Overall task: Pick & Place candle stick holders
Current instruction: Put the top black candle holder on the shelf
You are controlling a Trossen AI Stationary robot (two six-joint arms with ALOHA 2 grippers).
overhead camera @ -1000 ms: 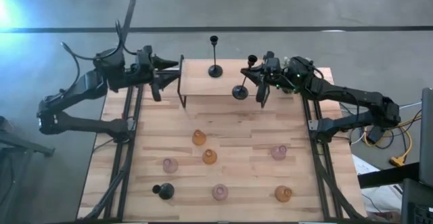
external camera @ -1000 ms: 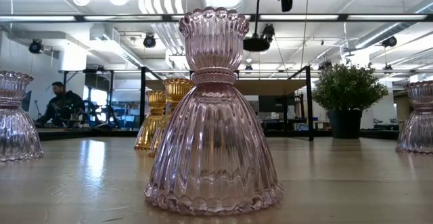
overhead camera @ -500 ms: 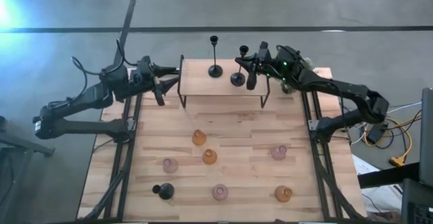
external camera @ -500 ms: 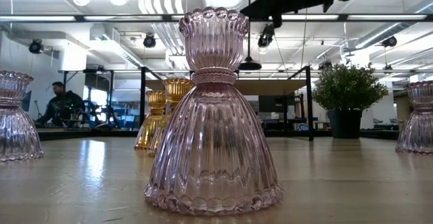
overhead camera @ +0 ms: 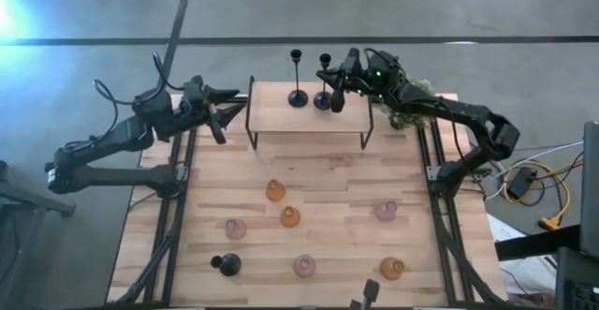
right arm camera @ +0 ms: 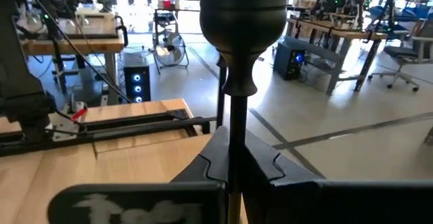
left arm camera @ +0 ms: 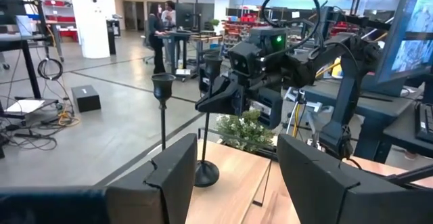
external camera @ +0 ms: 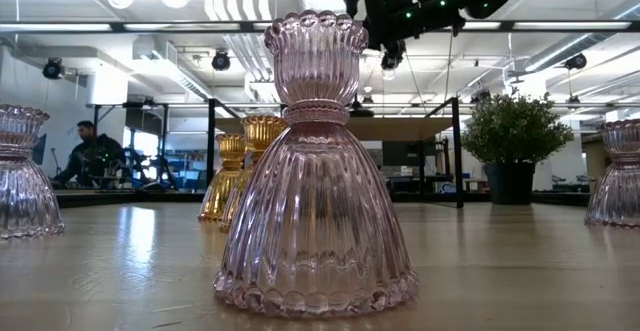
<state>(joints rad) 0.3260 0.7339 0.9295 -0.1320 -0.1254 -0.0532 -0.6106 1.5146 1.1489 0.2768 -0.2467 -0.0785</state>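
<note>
right fingers clamped on black holder's stem over raised shelf | left fingers apart, empty

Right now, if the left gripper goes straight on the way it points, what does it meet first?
Probably the black candle stick holder standing on the raised shelf. The open left gripper points at it, with the right gripper beyond; depth is unclear.

Grey concrete floor, strip-lit ceiling (workbenches beyond).
</note>
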